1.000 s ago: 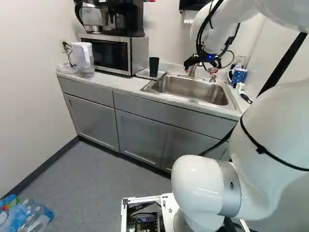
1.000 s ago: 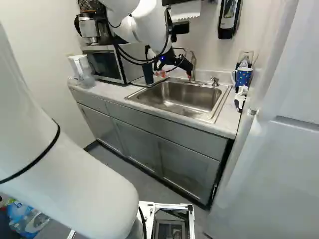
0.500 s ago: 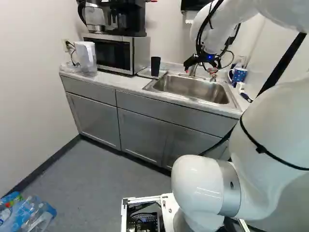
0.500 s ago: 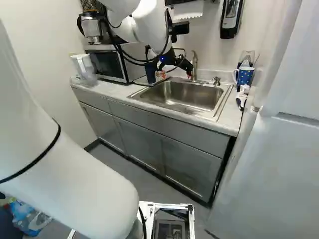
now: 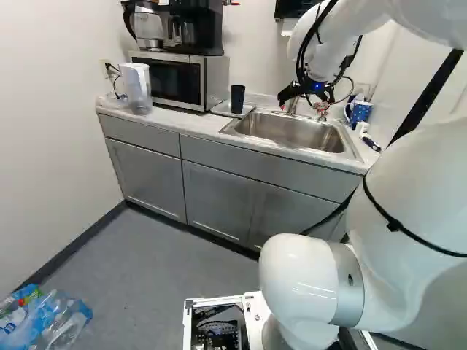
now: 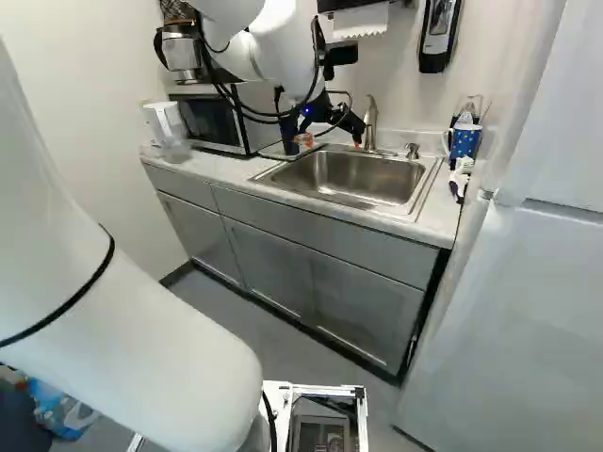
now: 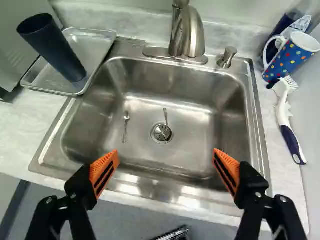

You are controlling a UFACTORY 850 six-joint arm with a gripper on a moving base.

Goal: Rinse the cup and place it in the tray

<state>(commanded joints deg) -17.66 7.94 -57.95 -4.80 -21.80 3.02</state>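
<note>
- Lying on the floor at the left of the left base view were some plastic bottles (image 5: 64,327).
- Next came a clear-and-white pitcher (image 5: 136,89) on the tabletop (image 5: 179,122), just beside the microwave (image 5: 175,79), which carried a coffee maker (image 5: 195,28).
- Between the microwave and the sink (image 7: 200,110) was the metal tray (image 7: 93,44), with the dark cup (image 7: 50,45) standing upright in it, mouth up.
- In the sink lay a small spoon (image 7: 125,125) and, at the drain (image 7: 161,132), another slim utensil (image 7: 166,117); the tap (image 7: 189,37) rose behind.
- Over the sink hung the gripper (image 5: 302,109); the wrist view showed its two fingers spread wide, holding nothing, well apart from the cup.
- Behind the sink, right of the tap, stood a soap pump (image 7: 227,57).
- Past the sink's right side stood a spotted blue mug (image 7: 291,57), with a white-and-blue brush (image 7: 285,117) lying in front of it.
</note>
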